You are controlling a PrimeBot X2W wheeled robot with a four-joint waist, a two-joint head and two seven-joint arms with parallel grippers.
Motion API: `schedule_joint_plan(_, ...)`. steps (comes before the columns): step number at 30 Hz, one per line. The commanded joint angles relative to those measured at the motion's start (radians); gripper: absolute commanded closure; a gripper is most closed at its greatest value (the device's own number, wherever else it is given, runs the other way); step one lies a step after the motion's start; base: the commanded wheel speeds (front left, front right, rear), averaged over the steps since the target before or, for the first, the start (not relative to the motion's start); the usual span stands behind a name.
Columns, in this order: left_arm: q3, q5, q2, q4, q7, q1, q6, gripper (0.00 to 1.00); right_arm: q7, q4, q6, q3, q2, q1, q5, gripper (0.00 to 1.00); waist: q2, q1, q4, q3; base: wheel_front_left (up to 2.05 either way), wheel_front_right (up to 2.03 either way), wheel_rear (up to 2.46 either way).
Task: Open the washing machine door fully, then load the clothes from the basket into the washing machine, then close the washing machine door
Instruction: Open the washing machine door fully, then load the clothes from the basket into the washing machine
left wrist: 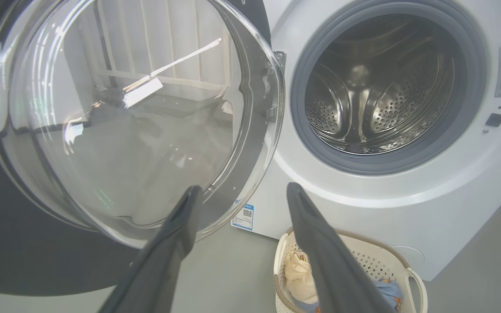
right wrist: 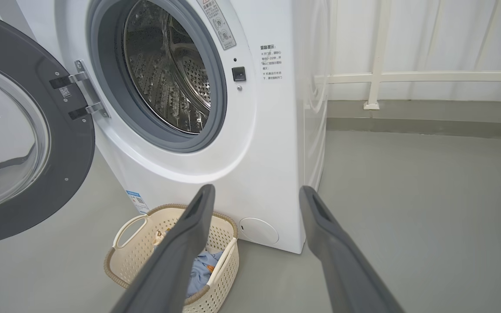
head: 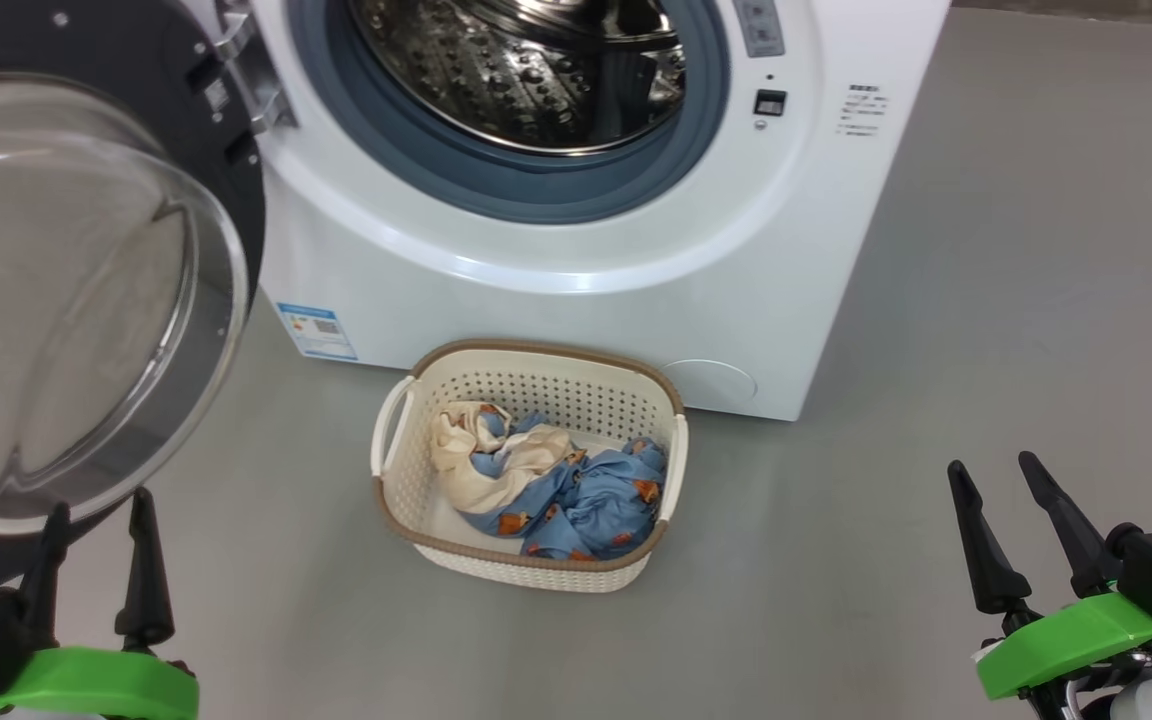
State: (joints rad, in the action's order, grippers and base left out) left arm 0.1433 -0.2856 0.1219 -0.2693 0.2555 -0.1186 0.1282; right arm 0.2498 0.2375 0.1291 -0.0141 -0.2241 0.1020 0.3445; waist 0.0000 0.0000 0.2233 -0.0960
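While the door (head: 86, 300) is hanging wide open, I am watching the clothes (head: 556, 490) lying in the basket (head: 546, 352) before the washing machine (head: 586, 320), ahead between the left gripper (head: 99, 502) and right gripper (head: 992, 462). Both are standing spread, empty, with the left looking marginally nearer.

A bare laundry corner: a washer (head: 576, 320) and basket (head: 536, 395) on plain grey floor (head: 1016, 300), with a white curtain (right wrist: 450, 39) behind a rail (right wrist: 429, 77).

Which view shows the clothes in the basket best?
The head view: it looks down into the basket, so both clothes, cream and printed blue, lie unobstructed. The left wrist view catches them partly behind a finger; the right wrist view gives a blue scrap beside a finger.
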Motion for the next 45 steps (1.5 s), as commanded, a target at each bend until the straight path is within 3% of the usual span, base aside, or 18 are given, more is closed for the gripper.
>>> schedule_joint_plan(1,0.017,-0.006,0.038,0.032,0.006,-0.003,0.002,0.00,0.012,-0.029,0.002,-0.011,-0.007,0.000,-0.007,0.00,0.0000,0.0000,-0.031,-0.002,0.00,0.00,0.00)
schedule_joint_plan(20,-0.100,-0.057,0.087,0.075,0.006,0.016,0.002,0.00,0.012,-0.030,0.002,0.013,0.007,0.001,-0.007,0.00,0.0000,0.0000,-0.235,-0.007,0.00,0.00,0.00)
schedule_joint_plan(30,-0.134,-0.115,0.096,0.089,0.006,0.023,0.002,0.00,0.012,-0.034,0.002,0.032,0.016,-0.016,-0.004,0.00,0.0000,0.0000,-0.265,-0.005,0.00,0.00,0.00)
schedule_joint_plan(45,-0.154,-0.128,0.112,0.092,0.006,0.008,0.002,0.00,0.012,-0.039,0.002,0.050,0.026,-0.007,-0.009,0.00,0.0000,0.0000,-0.253,-0.020,0.00,0.00,0.00)
